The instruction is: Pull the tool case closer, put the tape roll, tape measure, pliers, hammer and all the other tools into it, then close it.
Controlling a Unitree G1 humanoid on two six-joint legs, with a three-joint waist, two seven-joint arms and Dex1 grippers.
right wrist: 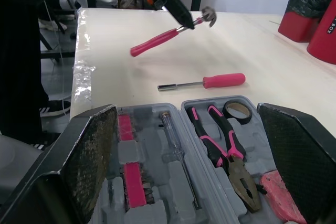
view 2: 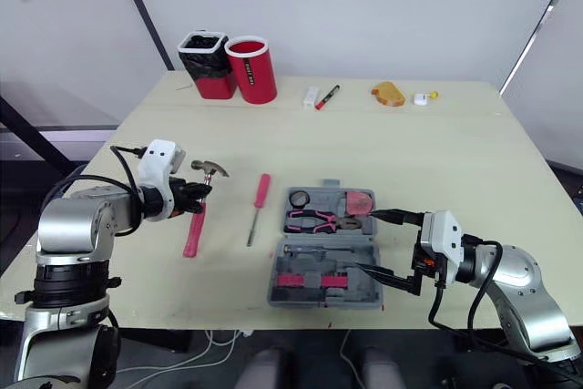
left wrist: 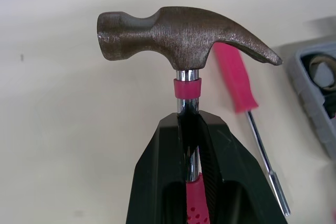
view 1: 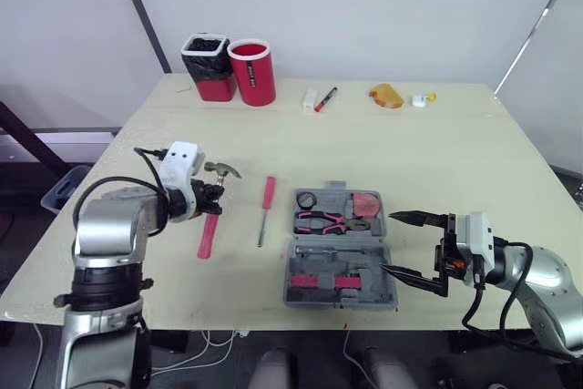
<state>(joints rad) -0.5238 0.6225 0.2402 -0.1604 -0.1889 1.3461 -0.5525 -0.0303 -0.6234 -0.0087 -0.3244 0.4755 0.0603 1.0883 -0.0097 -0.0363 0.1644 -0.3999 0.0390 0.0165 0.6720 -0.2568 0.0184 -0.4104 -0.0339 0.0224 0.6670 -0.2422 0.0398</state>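
Tool case (view 1: 291, 291) open near the bench's front edge; right gripper (view 1: 386, 242) beside its right wall, jaws spread, holding nothing. Toward the left edge, left gripper (view 1: 211, 196) clamped on the hammer (view 1: 209, 230) at its chrome neck just below the head: likely head-heavy, stiff, slick, so gripping close to the head seems sound
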